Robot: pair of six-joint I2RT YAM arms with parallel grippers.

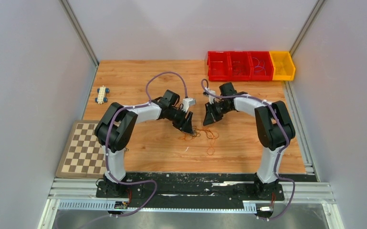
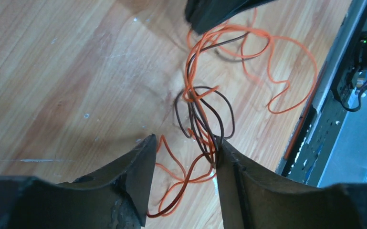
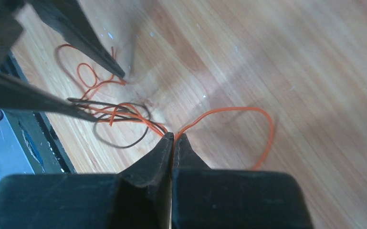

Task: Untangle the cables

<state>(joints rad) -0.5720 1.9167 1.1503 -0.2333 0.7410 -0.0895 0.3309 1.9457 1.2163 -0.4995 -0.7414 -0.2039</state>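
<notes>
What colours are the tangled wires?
Orange and dark brown cables, clearest in the left wrist view.

The wooden table (image 1: pixel 248 143) carries the cables (image 1: pixel 205 136), an orange and dark tangle just nearward of the left gripper (image 1: pixel 189 125) and the right gripper (image 1: pixel 207 119). A checkerboard (image 1: pixel 83 149) and a toy car (image 1: pixel 103 94) lie well left of the left gripper. Red bins (image 1: pixel 238 67) and a yellow bin (image 1: pixel 283 67) stand behind the right gripper.

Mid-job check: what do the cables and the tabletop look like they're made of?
The cables look like thin plastic-insulated wire, orange and dark brown: smooth, faintly glossy, holding springy loops; any metal core is not visible. The tabletop looks like wood or wood-look laminate with a slight sheen: grain lines, light reflections.
</notes>
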